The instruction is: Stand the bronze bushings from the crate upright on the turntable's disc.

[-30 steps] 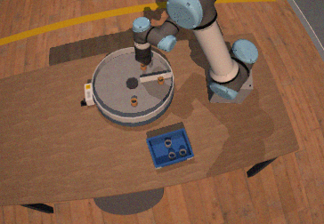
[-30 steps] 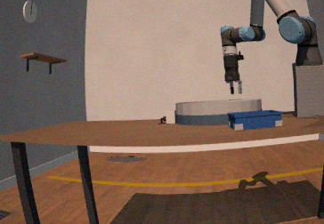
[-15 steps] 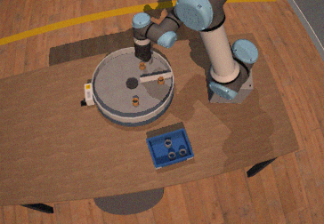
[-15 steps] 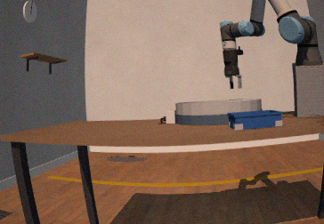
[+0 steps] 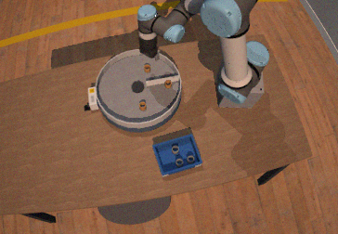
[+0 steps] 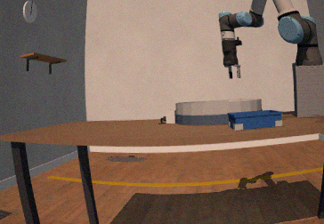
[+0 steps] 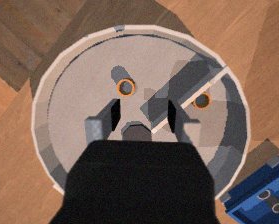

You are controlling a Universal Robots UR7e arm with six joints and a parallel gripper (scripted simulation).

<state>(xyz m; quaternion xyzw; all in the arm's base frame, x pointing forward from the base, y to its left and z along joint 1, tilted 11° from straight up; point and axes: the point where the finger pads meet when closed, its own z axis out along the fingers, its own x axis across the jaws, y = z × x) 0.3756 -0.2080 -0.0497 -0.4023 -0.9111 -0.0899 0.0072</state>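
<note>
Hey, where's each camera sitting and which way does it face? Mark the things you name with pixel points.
Top: high above the table (image 5: 56, 133) (image 6: 111, 132), facing down on the turntable (image 5: 123, 72) (image 6: 218, 107) (image 7: 86, 100) and crate (image 5: 177, 169) (image 6: 255, 121) (image 7: 241, 202); most of the arm shows.
Exterior: off to the side, low, facing across the table; shows part of the arm and the open fingers (image 6: 234, 72).
Wrist: on the arm's end, facing down at the disc (image 7: 86, 75) (image 5: 118, 77); shows the fingers and dark gripper body.
All three share the turntable and crate.
</note>
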